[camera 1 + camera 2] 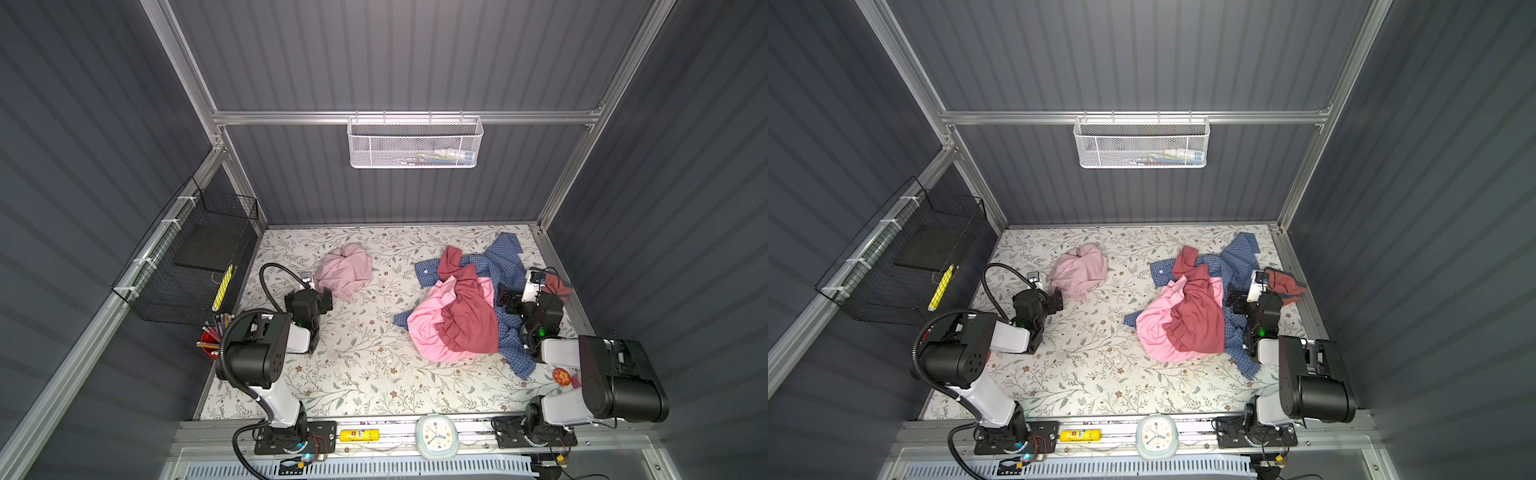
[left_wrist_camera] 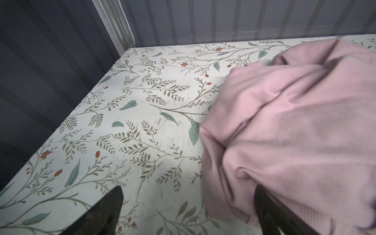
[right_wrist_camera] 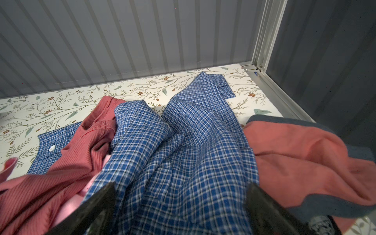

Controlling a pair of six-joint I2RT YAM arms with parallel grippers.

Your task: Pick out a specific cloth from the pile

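A pale dusty-pink ribbed cloth [image 1: 344, 270] is seen crumpled alone on the floral-printed tabletop [image 1: 361, 374], well apart from the pile [image 1: 457, 307] of garments on the right. In the pile, a dark red knit top [image 1: 471, 328] is draped over a bright pink cloth [image 1: 428, 332] and a blue-checked shirt [image 3: 183, 152]. The left jaws are held wide apart just beside the pale cloth, one finger [image 2: 101, 213] over bare tabletop, the other against the cloth's near edge. The right jaws are likewise spread apart, straddling checked fabric, with a salmon cloth [image 3: 301, 158] beside them
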